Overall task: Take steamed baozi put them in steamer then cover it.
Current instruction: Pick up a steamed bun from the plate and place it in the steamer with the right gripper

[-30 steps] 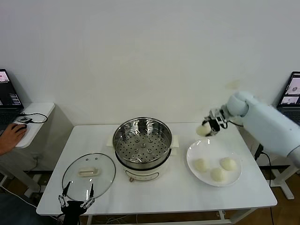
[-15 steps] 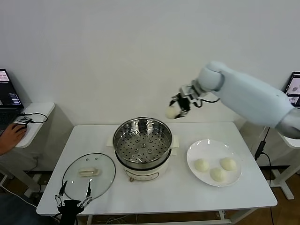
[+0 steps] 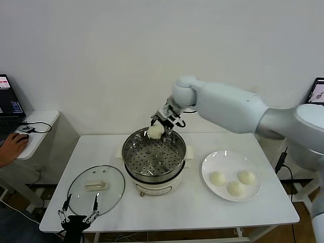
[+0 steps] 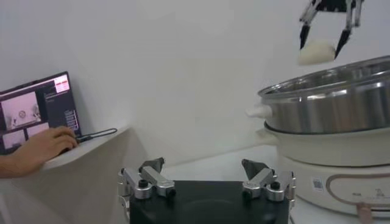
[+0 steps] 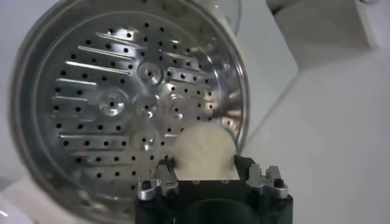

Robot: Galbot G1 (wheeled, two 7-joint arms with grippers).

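Baozi (image 3: 155, 131) between right end effector (image 3: 161, 125) fingers

Setting: a robot test room or lab, not a home kitchen. Evidence follows.

Plain white wall (image 3: 126, 61), bare, runs behind the whole setup. The counter (image 3: 192, 202) is a white folding-style table on thin legs, standing free on the floor.

A laptop (image 3: 9, 104) with its screen lit sits on a small side table (image 3: 38, 126) at the robot's left; a person's hand (image 3: 10, 147) rests on a mouse there, with a cable alongside. A second laptop (image 3: 317, 96) shows at the far right edge, screen on.

Cooking gear is limited to one electric steamer (image 3: 154, 159), its glass cover (image 3: 96, 187) lying flat, and a white plate (image 3: 230, 174).
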